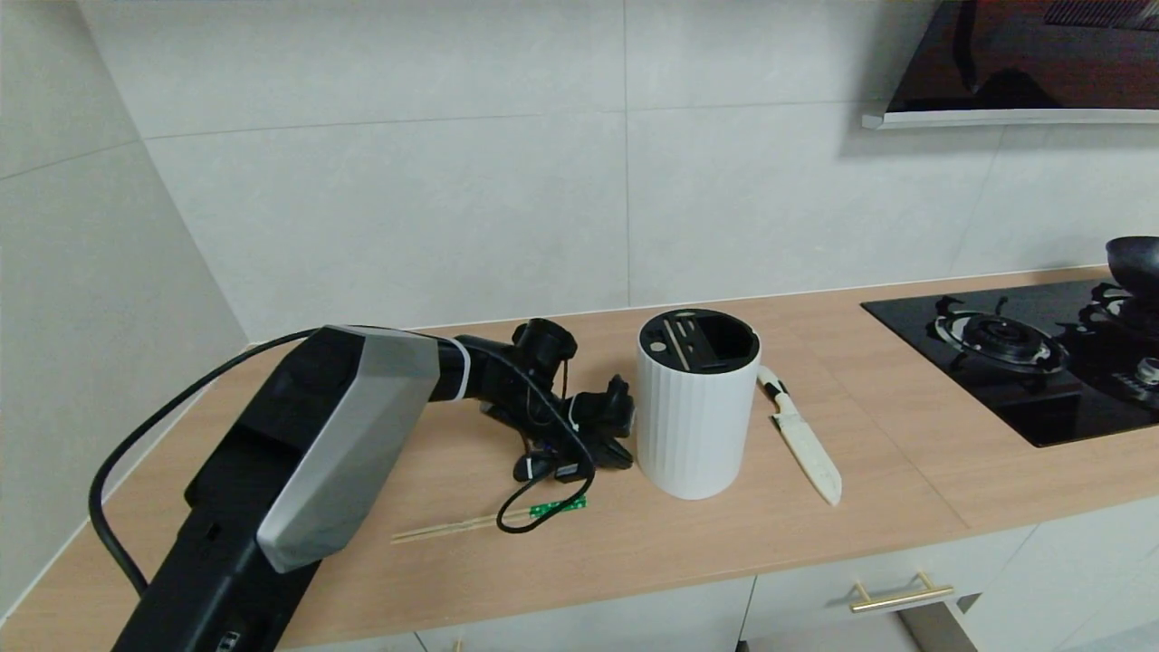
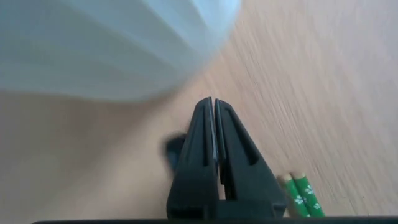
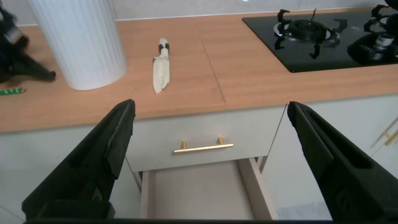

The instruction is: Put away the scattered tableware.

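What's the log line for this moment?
left gripper shut on something thin, by white holder | right gripper open, before counter front | chopsticks, knife lying on counter, not stowed

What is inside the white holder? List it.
The white holder has a black divided insert at its mouth. The pale strips on its left side are empty slots. Deeper down is dark, hidden by the wall.

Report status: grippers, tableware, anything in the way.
Left gripper shut on something thin, low beside holder. Right gripper open, out before ajar drawer. Chopsticks and knife flat on counter, either side of holder. The left arm's cable loops over the chopsticks.
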Controlling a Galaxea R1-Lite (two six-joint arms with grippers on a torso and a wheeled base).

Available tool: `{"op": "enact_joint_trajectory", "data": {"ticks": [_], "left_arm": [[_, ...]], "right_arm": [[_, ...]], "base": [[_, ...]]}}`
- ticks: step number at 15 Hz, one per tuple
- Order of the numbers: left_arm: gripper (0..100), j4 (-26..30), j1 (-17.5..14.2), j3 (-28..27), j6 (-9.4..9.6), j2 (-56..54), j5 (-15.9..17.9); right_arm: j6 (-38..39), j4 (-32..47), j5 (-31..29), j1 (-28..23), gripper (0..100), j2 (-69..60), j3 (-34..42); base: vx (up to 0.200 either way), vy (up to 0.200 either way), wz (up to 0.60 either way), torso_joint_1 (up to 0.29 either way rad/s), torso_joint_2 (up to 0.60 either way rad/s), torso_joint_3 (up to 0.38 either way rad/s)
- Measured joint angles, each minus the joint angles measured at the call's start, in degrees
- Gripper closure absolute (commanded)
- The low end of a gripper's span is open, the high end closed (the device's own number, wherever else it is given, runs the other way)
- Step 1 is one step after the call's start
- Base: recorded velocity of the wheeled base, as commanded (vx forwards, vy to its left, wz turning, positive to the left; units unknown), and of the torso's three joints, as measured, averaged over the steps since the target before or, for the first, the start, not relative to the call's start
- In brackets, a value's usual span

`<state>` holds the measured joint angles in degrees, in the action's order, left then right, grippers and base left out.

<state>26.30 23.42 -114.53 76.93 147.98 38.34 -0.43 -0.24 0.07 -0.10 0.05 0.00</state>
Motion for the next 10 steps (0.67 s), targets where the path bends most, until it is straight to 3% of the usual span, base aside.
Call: {"op": "enact_joint_trajectory", "data": {"ticks": [3,6,7,10], "left_arm": [[100,0.4,0.3,0.3,0.88,-5.6,2.1],[100,2.0,-0.6,7.3,0.93,-14.0,2.2],[0,2.1,-1.5,11.0,0.88,-17.3,1.9],[0,3.6,-6.3,24.3,0.11,-28.0,0.6]], "right_arm": [[0.0,0.0,0.0,0.0,0,0.0,0.0],[0.0,0.0,-0.1,0.0,0,0.0,0.0],[0.1,0.0,-0.1,0.0,0,0.1,0.0],[0.1,0.0,-0.1,0.0,0,0.0,0.0]], "base": [[0.0,0.0,0.0,0.0,0.0,0.0],[0.0,0.0,0.0,0.0,0.0,0.0],[0.0,0.0,0.0,0.0,0.0,0.0],[0.0,0.0,0.0,0.0,0.0,0.0]]}}
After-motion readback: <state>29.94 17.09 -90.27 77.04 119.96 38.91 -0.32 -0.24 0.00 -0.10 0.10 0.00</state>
